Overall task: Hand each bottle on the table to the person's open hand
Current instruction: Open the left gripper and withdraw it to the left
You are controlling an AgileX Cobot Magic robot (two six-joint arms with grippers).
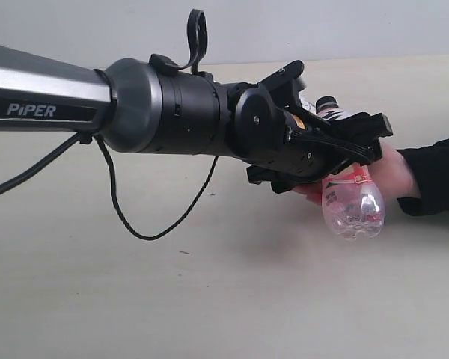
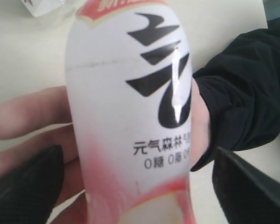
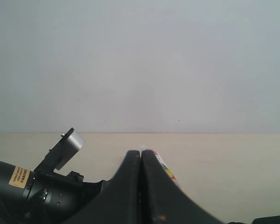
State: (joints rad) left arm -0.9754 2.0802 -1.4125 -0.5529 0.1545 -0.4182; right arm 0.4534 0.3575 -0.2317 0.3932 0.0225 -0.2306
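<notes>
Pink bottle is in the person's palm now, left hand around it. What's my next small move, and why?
Probably back the open left hand away. The pink bottle already lies on the person's hand, whose fingers show behind it in the left wrist view, so it looks supported.

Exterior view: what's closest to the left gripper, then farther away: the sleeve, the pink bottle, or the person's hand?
1. pink bottle, between the left gripper's open fingers.
2. person's hand, just right of the bottle.
3. black sleeve, at the far right edge.
</notes>
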